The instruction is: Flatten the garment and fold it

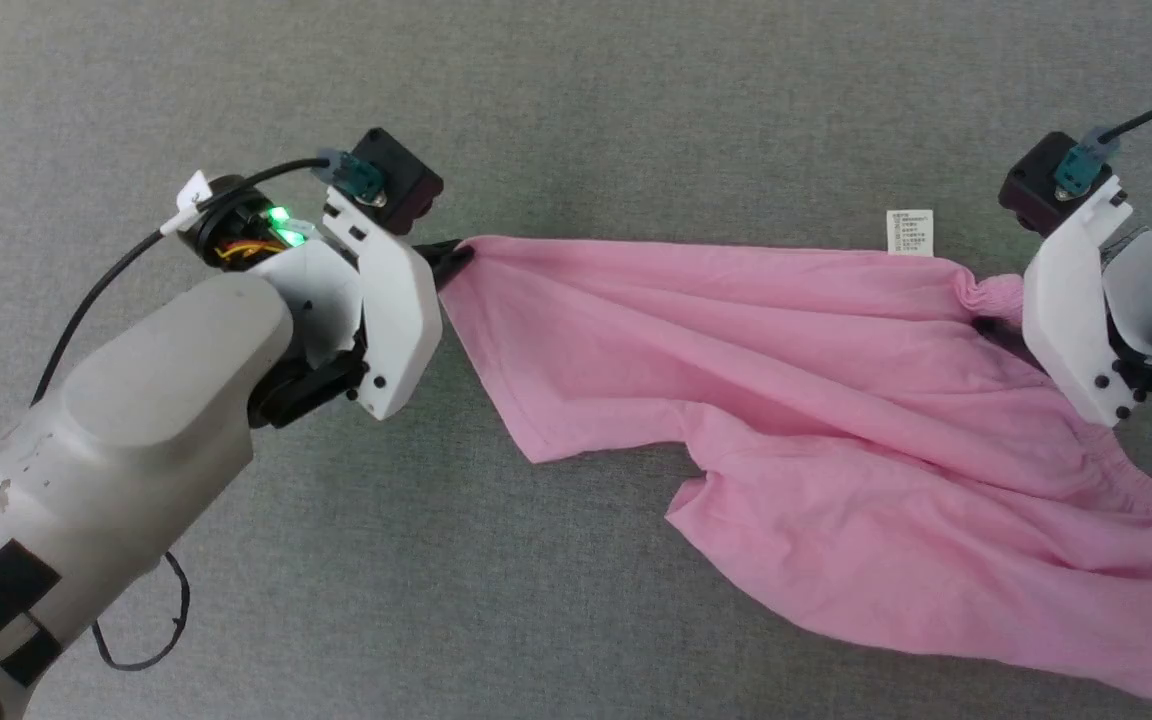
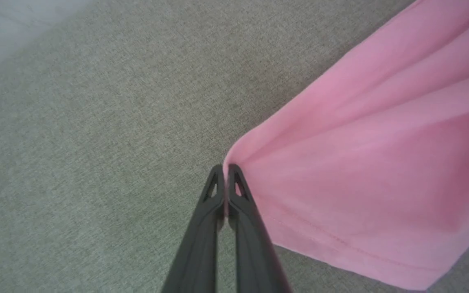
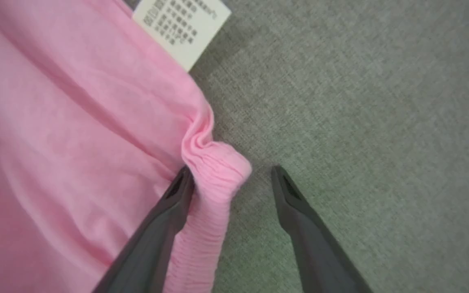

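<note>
A pink garment [image 1: 786, 380] lies rumpled on a grey table [image 1: 576, 90], stretching from centre to near right. The left tool [image 2: 226, 169] is clamped on its left corner. The right tool [image 3: 231, 171] has its fingers apart, astride a ruffled band [image 3: 214, 183] at the right end.

The cloth looks thin, light and limp, so it probably creases and drags easily. Corners and the thicker ruffle seem the surest holds.

The head view gives the whole spread and its folds. The left wrist view shows cloth pinched between the tips. The right wrist view shows the unclosed gap and the printed white label [image 3: 181, 28].
</note>
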Available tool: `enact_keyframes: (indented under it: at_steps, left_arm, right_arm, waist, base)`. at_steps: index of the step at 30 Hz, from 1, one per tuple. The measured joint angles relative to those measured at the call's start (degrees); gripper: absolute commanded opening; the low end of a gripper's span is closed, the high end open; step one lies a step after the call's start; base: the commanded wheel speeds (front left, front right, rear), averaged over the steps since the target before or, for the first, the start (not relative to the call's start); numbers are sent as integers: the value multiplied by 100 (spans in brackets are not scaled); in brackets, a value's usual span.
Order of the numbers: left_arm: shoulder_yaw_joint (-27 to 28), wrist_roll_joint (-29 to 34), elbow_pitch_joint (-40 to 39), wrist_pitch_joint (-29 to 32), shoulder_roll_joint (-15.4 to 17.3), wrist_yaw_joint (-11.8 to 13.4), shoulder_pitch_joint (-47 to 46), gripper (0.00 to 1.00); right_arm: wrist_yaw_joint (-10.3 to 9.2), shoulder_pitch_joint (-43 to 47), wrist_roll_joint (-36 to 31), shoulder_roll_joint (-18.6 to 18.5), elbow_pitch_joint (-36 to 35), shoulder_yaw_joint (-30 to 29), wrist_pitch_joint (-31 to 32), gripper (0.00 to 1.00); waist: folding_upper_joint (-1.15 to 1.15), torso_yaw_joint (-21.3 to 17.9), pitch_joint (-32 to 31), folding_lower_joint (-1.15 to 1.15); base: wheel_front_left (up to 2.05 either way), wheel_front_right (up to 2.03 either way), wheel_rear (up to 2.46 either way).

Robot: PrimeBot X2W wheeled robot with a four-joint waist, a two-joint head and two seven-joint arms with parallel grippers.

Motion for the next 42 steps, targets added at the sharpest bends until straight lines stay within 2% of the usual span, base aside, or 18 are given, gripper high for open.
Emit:
enact_keyframes:
  at_steps: [2, 3, 4, 9, 13, 18, 22, 27, 33, 39, 42]
  left_arm:
    - [-16, -2, 53, -34, 4, -1, -1, 0]
    - [-31, -5, 76, -49, 3, -2, 0, 0]
    - [-45, -12, 100, -56, 3, -5, 1, 0]
    - [-88, -18, 211, -293, 15, -7, 12, 0]
    - [-34, -18, 276, -725, 37, -8, 10, 0]
    - [154, 101, 349, -1226, 155, 10, -102, 0]
    - [376, 364, 367, -1649, 188, 258, -569, 0]
    - [699, 703, 366, -2084, 92, 641, -1376, 0]
    - [1010, 1172, 478, -2370, -15, 1038, -2597, 0]
    - [1404, 1351, 583, -2514, -36, 1226, -3739, 0]
    - [1566, 1350, 698, -2560, -46, 1239, -4108, 0]
  right_arm:
    - [2, -99, 124, -43, 44, 145, -145, 97]
    - [9, -133, 153, -56, 71, 200, -278, 20]
    - [12, -153, 163, -52, 103, 261, -425, 0]
    - [8, -219, 121, 115, 358, 465, -1549, 0]
    - [7, -282, 85, 223, 445, 377, -2549, 0]
    - [7, -608, -168, 245, 667, -66, -3627, 0]
    - [7, -866, -434, 392, 899, -543, -4189, 0]
    - [8, -1470, -913, 601, 1220, -1206, -4473, 0]
    - [7, -2532, -1462, 917, 1466, -1885, -4443, 0]
    - [7, -3609, -2015, 1048, 1519, -2171, -4307, 0]
    - [7, -4035, -2262, 1143, 1612, -2264, -4268, 0]
  waist:
    - [0, 46, 41, 1]
    - [0, 55, 44, 1]
    - [0, 54, 37, 1]
    - [0, 3, -104, 4]
    - [0, -89, -342, 3]
    - [0, -235, -678, 2]
    - [0, -404, -837, 2]
    - [0, -571, -816, 1]
    - [0, -626, -489, 2]
    - [0, -627, -20, 3]
    - [0, -628, 205, 3]
  base:
    - [0, 0, 0]
    - [0, 0, 0]
    - [0, 0, 0]
    - [0, 0, 0]
    - [0, 0, 0]
    - [0, 0, 0]
    - [0, 0, 0]
    - [0, 0, 0]
    - [0, 0, 0]
    - [0, 0, 0]
    - [0, 0, 0]
